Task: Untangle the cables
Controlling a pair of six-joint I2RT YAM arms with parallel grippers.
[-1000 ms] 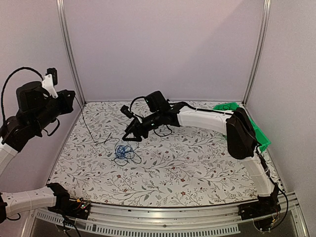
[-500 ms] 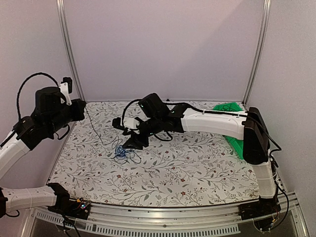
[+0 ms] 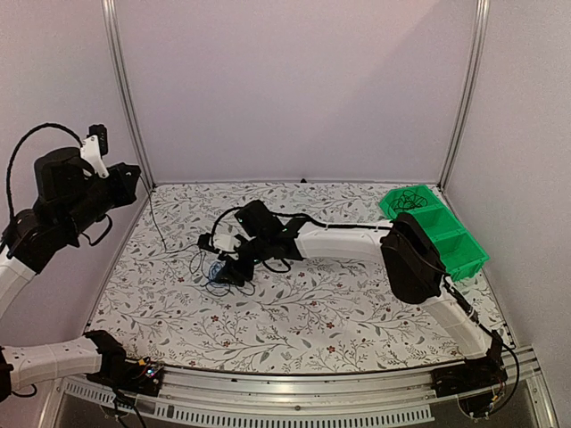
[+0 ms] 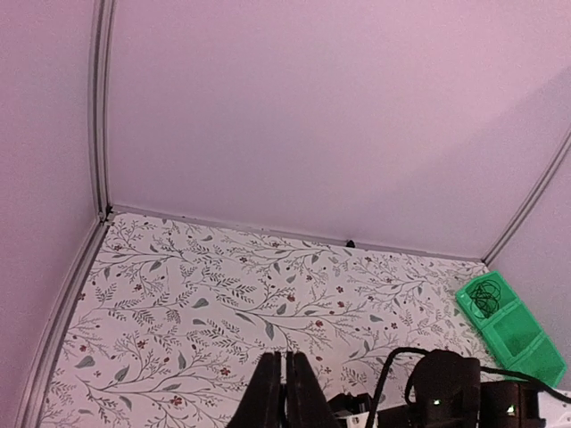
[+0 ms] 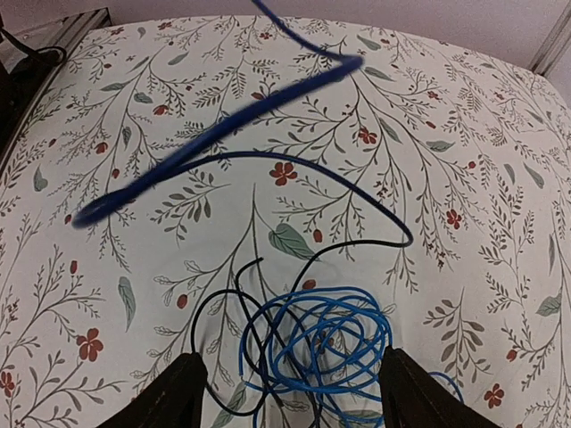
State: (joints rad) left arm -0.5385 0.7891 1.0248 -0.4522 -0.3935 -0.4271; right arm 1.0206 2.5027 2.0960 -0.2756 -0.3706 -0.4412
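Left tool [image 4: 280,361]: raised above the left edge of the counter [image 3: 339,312]; fingers pressed together, clamped on the black cable [image 3: 153,218].
Black cable path: one thin strand ran from the Left tool tip down to the counter, toward the tangle. The left wrist view did not show it.
Right tool [image 5: 293,376]: lowered over the tangle, left of counter centre; fingers spread apart, nothing clamped.
Blue cable [image 5: 326,339]: loose coil lying on the counter between the Right tool fingers; one blurred blue strand crossed above it, close to the lens.
Thin black strands [image 5: 223,303]: looped through and beside the blue coil.
Green bin [image 3: 446,241]: far right corner; a coiled black cable [image 3: 410,198] lay in its farthest compartment.
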